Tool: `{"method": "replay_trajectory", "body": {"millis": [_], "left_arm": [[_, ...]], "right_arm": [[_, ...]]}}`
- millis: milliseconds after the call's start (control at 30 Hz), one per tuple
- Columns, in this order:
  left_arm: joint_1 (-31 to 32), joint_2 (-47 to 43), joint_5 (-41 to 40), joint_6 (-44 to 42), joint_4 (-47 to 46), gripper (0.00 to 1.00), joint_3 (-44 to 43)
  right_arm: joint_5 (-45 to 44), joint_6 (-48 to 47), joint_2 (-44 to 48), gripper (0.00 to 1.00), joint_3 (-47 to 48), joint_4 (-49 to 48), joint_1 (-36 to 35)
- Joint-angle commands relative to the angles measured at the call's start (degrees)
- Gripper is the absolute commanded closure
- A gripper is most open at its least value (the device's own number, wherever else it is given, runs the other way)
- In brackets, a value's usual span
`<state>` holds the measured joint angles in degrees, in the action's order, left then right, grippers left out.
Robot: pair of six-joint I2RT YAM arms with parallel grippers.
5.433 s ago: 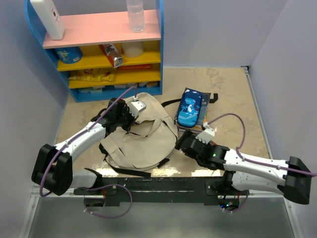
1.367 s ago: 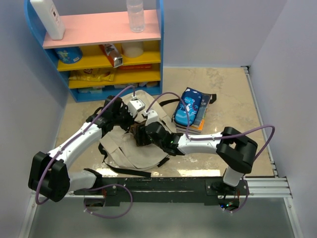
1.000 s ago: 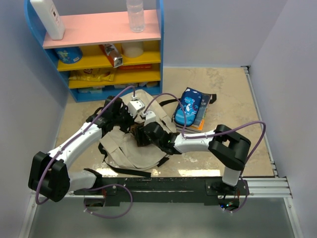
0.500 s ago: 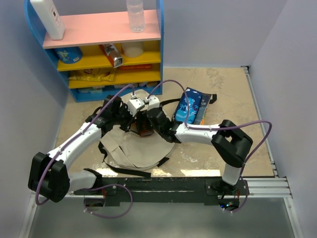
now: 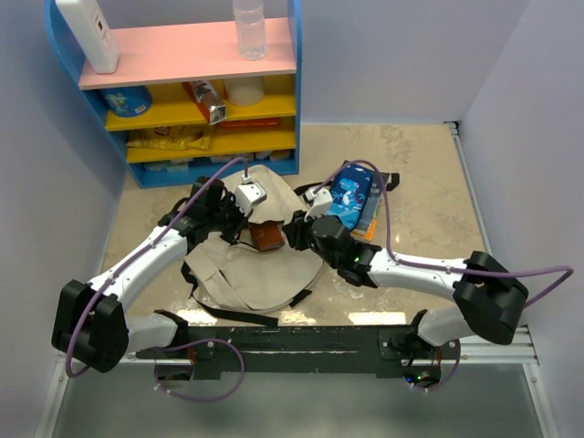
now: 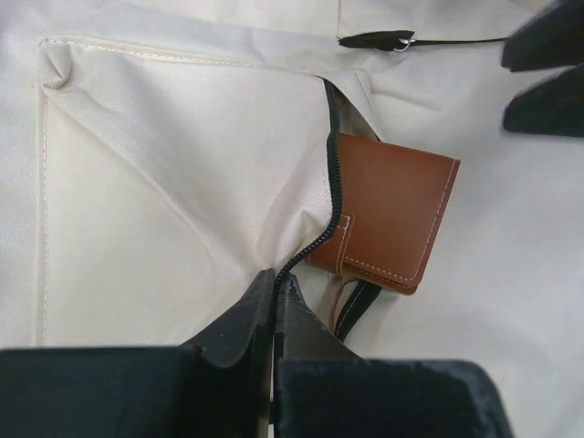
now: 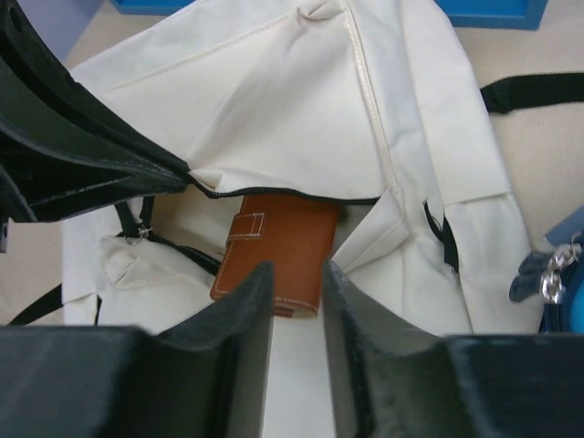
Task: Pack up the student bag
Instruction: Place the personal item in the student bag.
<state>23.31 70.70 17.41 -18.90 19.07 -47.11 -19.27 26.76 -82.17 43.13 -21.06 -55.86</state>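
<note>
Beige student bag (image 5: 242, 274) lying flat on surface (image 5: 420, 173) near blue shelf (image 5: 210, 169), left end effector (image 6: 274, 283) clenched on its zipper edge, brown wallet (image 6: 388, 224) half tucked inside, right end effector (image 7: 297, 274) released, empty, facing wallet

The cream canvas student bag (image 5: 251, 274) lies flat, its zip pocket gaping open.

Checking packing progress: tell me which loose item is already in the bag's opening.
The brown leather wallet, partly tucked under the zip edge of the beige canvas backpack; the blue fabric pencil case lies outside, beside it.
</note>
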Motion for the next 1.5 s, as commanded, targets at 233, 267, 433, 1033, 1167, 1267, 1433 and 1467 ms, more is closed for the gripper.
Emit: {"method": "replay_trajectory", "body": {"millis": [233, 267, 433, 1033, 1167, 1267, 1433, 1467], "left_arm": [[0.33, -0.91, 2.19, 0.7, -2.72, 1.0, -0.61], [0.25, -0.82, 2.19, 0.7, -2.81, 1.0, -0.61], [0.24, -0.74, 2.19, 0.61, -2.72, 1.0, -0.7], [0.24, -0.82, 2.89, 0.26, -2.81, 1.0, 0.18], [0.24, -0.82, 3.07, 0.18, -2.72, 1.0, 0.09], [0.24, -0.82, 3.24, 0.26, -2.55, 1.0, 0.09], [0.33, -0.74, 3.33, 0.26, -2.28, 1.0, 0.0], [0.25, -0.74, 3.33, 0.18, -2.28, 1.0, -0.08]], "right_arm": [[4.58, 4.09, -0.18, 1.0, -5.52, -3.81, -0.74], [4.68, 4.09, -0.88, 1.0, -5.6, -4.07, -1.27], [5.03, 3.65, -3.52, 1.0, -4.55, -4.69, -2.68], [-3.31, 8.65, -18.71, 1.0, 7.13, -8.91, -2.59], [-7.09, 10.49, -22.58, 1.0, 11.43, -9.17, -2.59], [-10.87, 10.24, -24.52, 1.0, 12.76, -11.63, -2.59], [-15.63, 9.1, -24.53, 1.0, 12.23, -15.94, -2.42], [-14.67, 7.96, -24.35, 1.0, 12.5, -16.29, -2.42]]}}
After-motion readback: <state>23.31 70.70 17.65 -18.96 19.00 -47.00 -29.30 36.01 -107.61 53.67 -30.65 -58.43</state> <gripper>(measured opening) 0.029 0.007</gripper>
